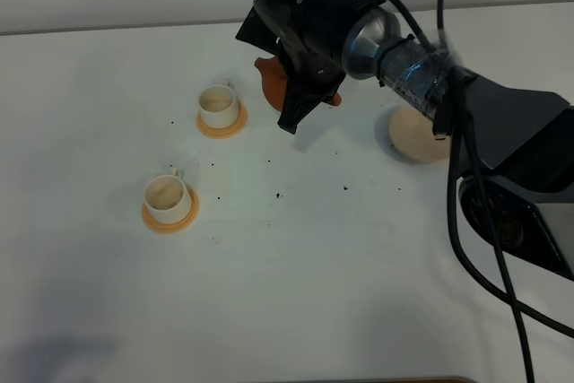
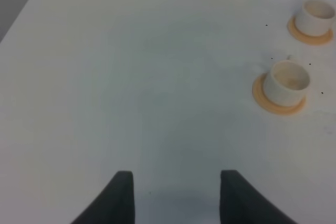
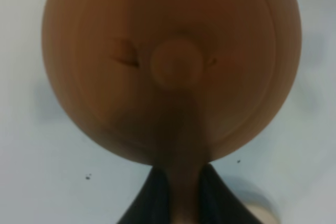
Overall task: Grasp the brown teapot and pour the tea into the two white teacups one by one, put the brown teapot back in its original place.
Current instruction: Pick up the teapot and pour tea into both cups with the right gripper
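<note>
Main risk from here: a slip or swing of the brown teapot [image 3: 173,66], pinched only by its thin straight handle between the jaws of the right gripper [image 3: 182,202], with the whole round body hanging out in front of the fingers. Likely cause: a too quick tilt, or a grip not centred on the handle. Second risk: loss of the small-knobbed lid [image 3: 176,65] at a steep tilt (no hold on it visible). Third: tea landing beside a cup, given the small mouths; the spout shows to the left of the gripper in the high view. Position of the pot: toward the middle of the far edge of the white worktop [image 1: 314,293], just beside the farther white teacup [image 1: 218,107] on its orange saucer [image 1: 221,129]; impossible to tell whether lifted clear. Closer to the left edge, the nearer teacup [image 1: 168,195], well apart from the pot. Toward the right edge, the pale beige disc [image 1: 417,136], bare, partly behind the arm. As for the left gripper [image 2: 176,198]: jaws spread, holding nothing, apart from both cups, not in the way. Only small dark specks [image 1: 278,194] between pot and cups.
</note>
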